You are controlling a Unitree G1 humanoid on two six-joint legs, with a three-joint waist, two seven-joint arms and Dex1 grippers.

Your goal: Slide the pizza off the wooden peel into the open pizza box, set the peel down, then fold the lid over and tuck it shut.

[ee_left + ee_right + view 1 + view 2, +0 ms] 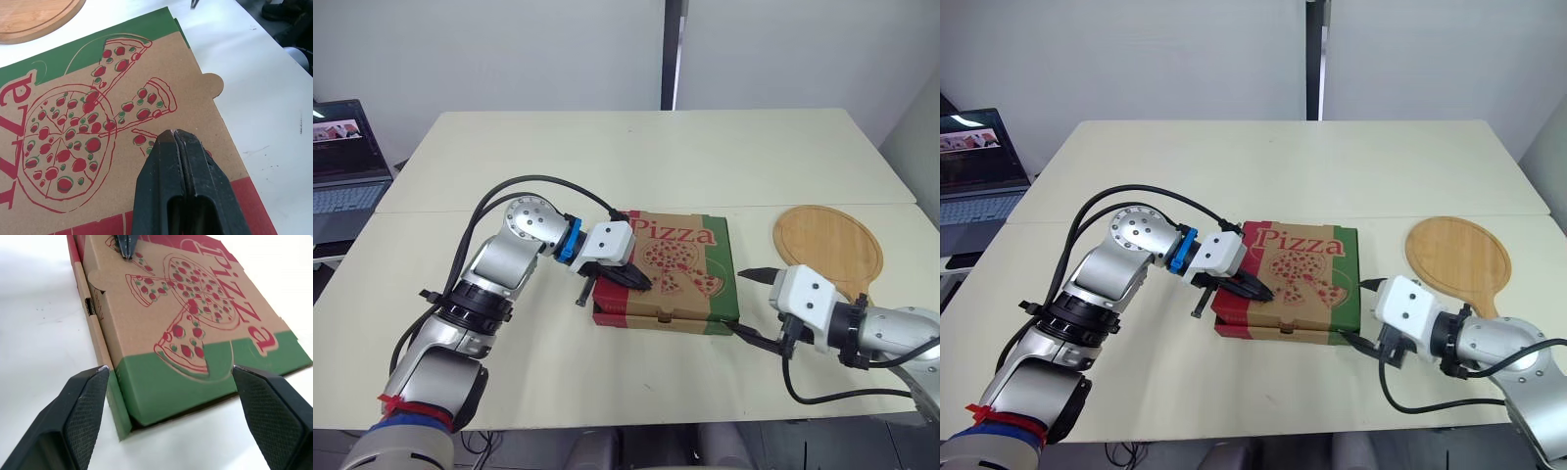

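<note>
Pizza box [680, 264] lies closed in the middle of the table [636, 157], with both grippers at it.

The lid is flat on the box, and its small round tab [213, 85] sticks out past the front edge. The left arm is bent at the elbow and reaches in from 9 o'clock of the box. The left gripper [644, 285] has its two black fingers pressed tight together, grasping nothing, with the tips at the lid near its front left part. The right arm lies low and comes from 4 o'clock. The right gripper [751, 305] has its fingers spread wide, facing the green right end of the box and not touching it. The wooden peel [827, 240] lies flat at 2 o'clock of the box, apart from it.
</note>
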